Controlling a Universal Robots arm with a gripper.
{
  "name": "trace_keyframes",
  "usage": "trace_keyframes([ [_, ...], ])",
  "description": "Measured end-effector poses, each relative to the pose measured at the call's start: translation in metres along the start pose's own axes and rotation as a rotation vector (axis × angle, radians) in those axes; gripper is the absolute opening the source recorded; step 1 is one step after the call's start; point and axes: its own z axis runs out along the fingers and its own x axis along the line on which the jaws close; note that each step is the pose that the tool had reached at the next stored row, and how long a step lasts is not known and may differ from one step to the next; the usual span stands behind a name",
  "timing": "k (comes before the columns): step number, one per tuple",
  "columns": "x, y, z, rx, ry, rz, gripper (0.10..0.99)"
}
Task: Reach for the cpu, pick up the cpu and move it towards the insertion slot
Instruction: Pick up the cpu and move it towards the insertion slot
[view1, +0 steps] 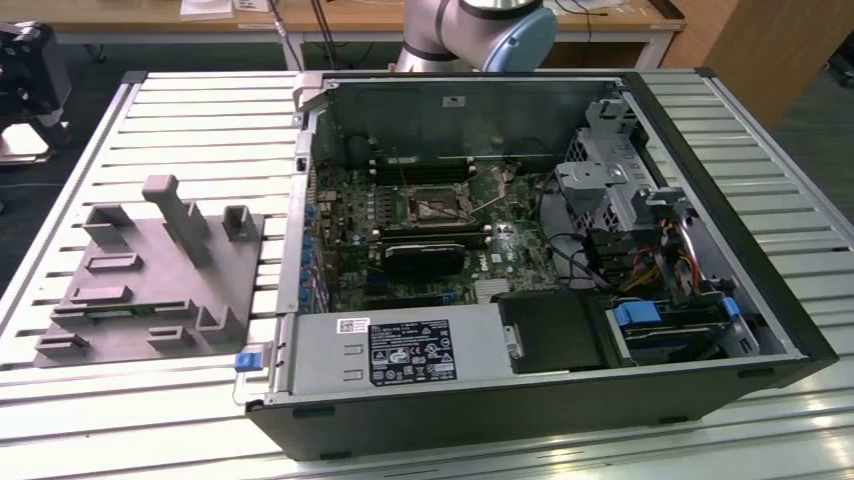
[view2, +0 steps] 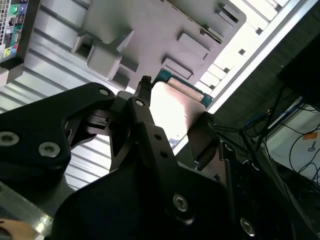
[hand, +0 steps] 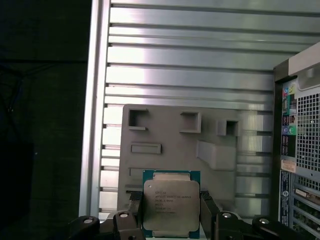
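robot gripper (hand: 170, 202) clamps the cpu (hand: 171, 210) by two opposite edges, a dark finger (hand: 133, 204) pressed against each side. this is the first wrist view, which looks square onto the chip's silvery lid and teal-green rim. behind the chip lies the grey plastic fixture (hand: 180, 145) on the slatted table (hand: 190, 65), with the rear panel of the computer case (hand: 300, 150) alongside. the second wrist view takes the grip from an angle: the black gripper body, the cpu (view2: 172, 107) glaring white under the light, and the fixture (view2: 145, 30) beyond it. the exterior view gives the wider bench. the open case (view1: 534, 410) lies on its side, and the insertion slot (view1: 435, 206) sits in its metal frame on the green board inside. the fixture (view1: 134, 290) is close beside it at the exterior view's left, and a grey-and-blue joint of the arm (view1: 481, 30) rises behind the case.
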Motion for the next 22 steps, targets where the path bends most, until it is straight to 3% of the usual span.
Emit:
trace_keyframes([
  [22, -0.0471, -0.0013, -0.0001, 0.0, 0.0, 0.0, 0.541],
])
